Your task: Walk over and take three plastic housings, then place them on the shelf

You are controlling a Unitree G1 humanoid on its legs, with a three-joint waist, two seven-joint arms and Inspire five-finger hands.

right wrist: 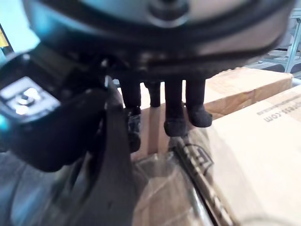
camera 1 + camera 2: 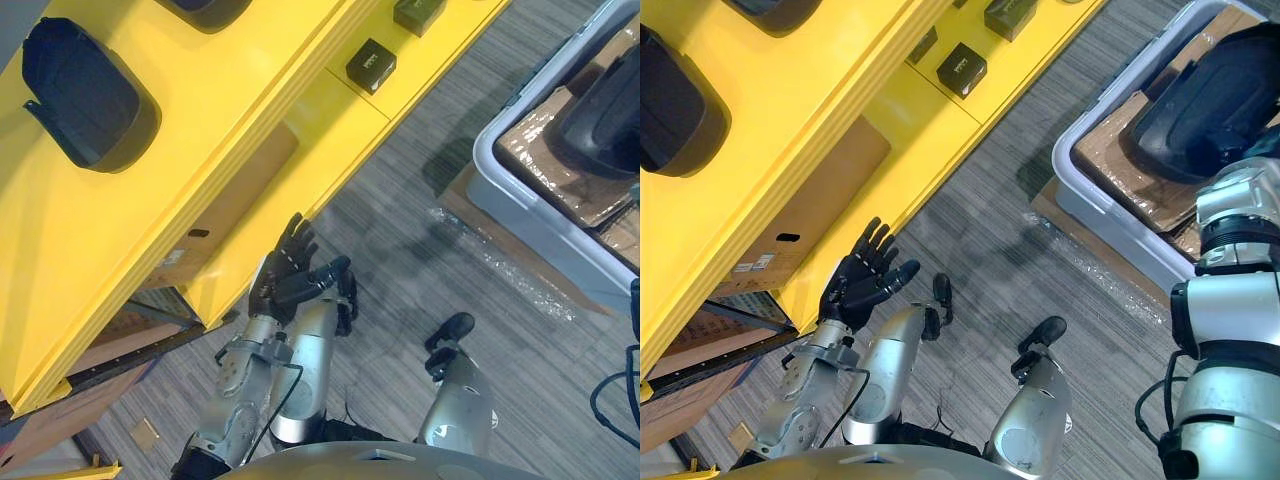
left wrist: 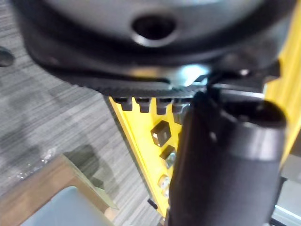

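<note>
- The yellow shelf [image 2: 150, 200] runs slantwise across the head views, with a brown cardboard box [image 2: 240, 195] tucked under its upper board.
- A grey bin [image 2: 1100, 225] stands on the floor on the robot's right and holds film-wrapped cardboard [image 2: 1130, 165].
- A black plastic housing [image 2: 90, 95] lies on the shelf's top board, and a second housing [image 2: 205, 10] is further along, cut by the view's edge. A third housing [image 2: 1215, 100] rests in the bin on the cardboard.
- The left hand [image 2: 862, 275] is raised beside the shelf's lower edge, fingers spread and holding nothing.
- The right hand [image 1: 61, 127] hangs over the wrapped cardboard, its fingers [image 1: 175, 106] straight and side by side, with the third housing's wall between them and the thumb.
- Two small black boxes [image 2: 371, 65] [image 2: 418, 12] sit apart on the shelf's lower board.
</note>
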